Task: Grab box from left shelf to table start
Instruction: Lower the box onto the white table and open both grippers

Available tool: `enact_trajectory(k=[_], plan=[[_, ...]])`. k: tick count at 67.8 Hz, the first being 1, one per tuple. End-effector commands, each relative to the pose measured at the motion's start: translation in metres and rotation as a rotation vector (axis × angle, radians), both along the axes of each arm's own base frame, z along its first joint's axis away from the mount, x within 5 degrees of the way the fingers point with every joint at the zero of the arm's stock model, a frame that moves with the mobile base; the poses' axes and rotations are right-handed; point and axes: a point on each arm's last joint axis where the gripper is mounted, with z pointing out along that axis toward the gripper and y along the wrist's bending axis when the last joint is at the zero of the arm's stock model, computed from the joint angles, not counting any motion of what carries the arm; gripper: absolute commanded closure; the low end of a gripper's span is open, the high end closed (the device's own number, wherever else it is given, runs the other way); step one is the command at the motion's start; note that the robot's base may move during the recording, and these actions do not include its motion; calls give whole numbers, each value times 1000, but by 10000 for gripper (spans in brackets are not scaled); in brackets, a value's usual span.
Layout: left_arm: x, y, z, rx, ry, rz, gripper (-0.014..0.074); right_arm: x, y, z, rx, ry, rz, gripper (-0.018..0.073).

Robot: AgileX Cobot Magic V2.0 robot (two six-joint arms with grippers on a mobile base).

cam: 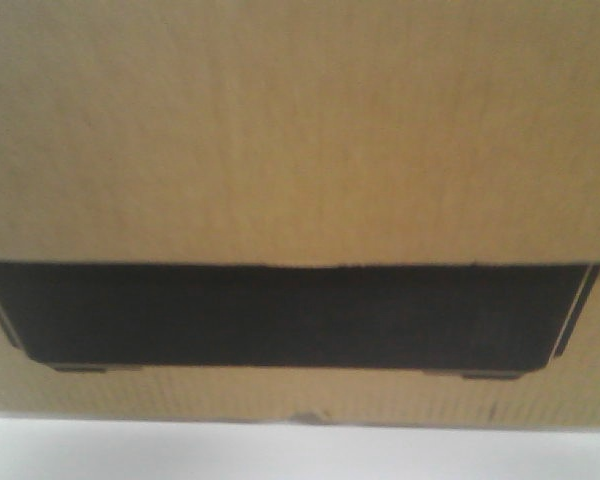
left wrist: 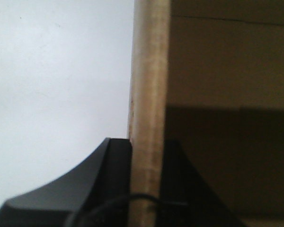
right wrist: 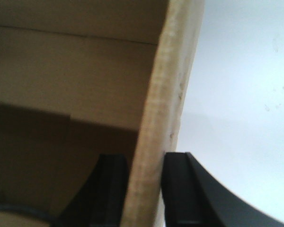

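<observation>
The brown cardboard box fills the front view, its black printed panel running across the lower half. My left gripper is shut on the upright edge of the box's wall, one black finger on each side. My right gripper is likewise shut on the opposite wall, with one finger inside the box and one outside. The white table shows as a strip under the box, and beside it in both wrist views. The left shelf is out of view.
The box's shadowed interior lies to the right in the left wrist view and to the left in the right wrist view. A thin black cable crosses in front of the wall by the left fingers.
</observation>
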Motion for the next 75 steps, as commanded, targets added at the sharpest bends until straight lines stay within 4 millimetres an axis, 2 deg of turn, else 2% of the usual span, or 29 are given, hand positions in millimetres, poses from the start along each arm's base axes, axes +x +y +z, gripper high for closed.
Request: enact_trajectory(k=[1, 12, 23, 29, 38, 43, 47, 49, 55, 60, 64, 75], plan=[[21, -2, 16, -125, -140, 42, 696, 16, 6, 14, 84, -98, -6, 500], [42, 4, -2, -119, -70, 76, 696, 39, 6, -7, 74, -10, -3, 500], [51, 3, -11, -107, -35, 53, 695, 44, 6, -12, 71, 14, -2, 473], [53, 2, -14, -104, -23, 32, 694, 44, 6, -12, 70, 11, -2, 371], [53, 0, -15, -111, -19, 12, 687, 43, 5, -10, 55, 4, -2, 140], [53, -1, -14, -121, -19, 4, 622, 42, 5, -11, 43, 9, -1, 25], [53, -2, -13, -123, -21, -1, 508, 42, 5, -11, 43, 14, 1, -19], [53, -2, -12, -126, -22, -1, 459, 42, 5, -11, 43, 14, 1, -22], [53, -3, -11, -139, -23, -1, 218, 40, 5, -9, 43, 5, 1, -22], [53, -3, -10, -140, -27, -2, 90, 38, 4, -6, 40, -9, 0, -22], [53, -3, -7, -147, -32, -2, 54, 37, 4, -4, 30, -24, -2, -22], [53, -3, 10, -156, -56, -9, 59, 30, 2, 13, 5, -77, -1, -22]])
